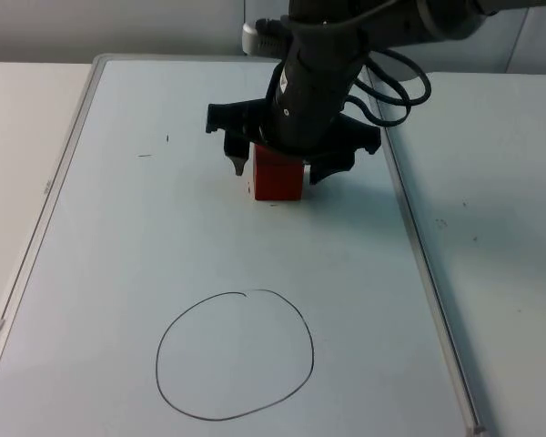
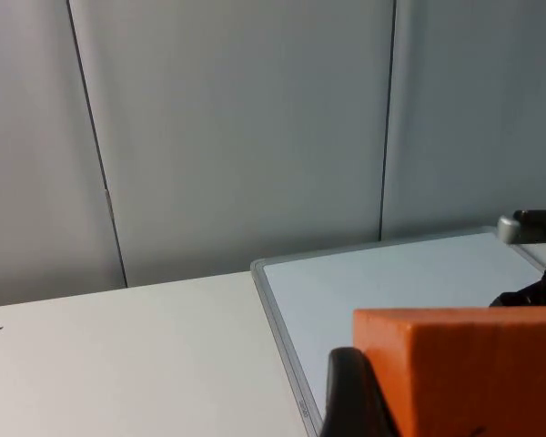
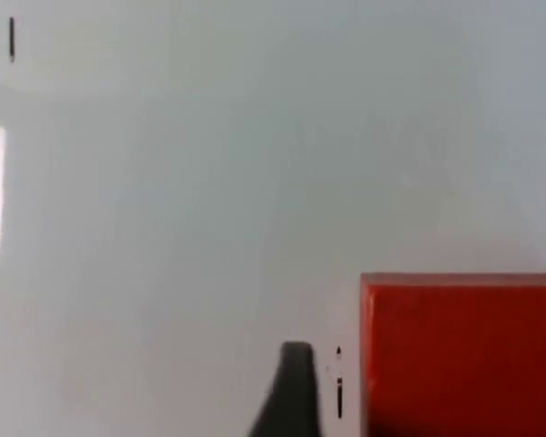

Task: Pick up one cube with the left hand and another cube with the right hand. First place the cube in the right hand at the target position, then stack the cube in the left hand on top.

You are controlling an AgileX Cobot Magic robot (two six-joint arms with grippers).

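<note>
A red cube (image 1: 278, 179) sits on the whiteboard (image 1: 118, 273) toward the back. My right gripper (image 1: 280, 169) is lowered over it and open, one finger on each side of the cube. In the right wrist view the black fingertip (image 3: 294, 391) stands a small gap away from the red cube (image 3: 464, 355). My left gripper (image 2: 455, 414) is shut on an orange cube (image 2: 460, 360), held in the air off the board's left side, with one fingertip (image 2: 348, 396) against the cube's side. A hand-drawn black circle (image 1: 235, 355) marks the board near the front.
The whiteboard has a raised metal frame (image 1: 419, 264), with plain white table on both sides. A few small pen marks (image 1: 155, 147) lie at the back left. The grey partition wall (image 2: 237, 127) stands behind the table.
</note>
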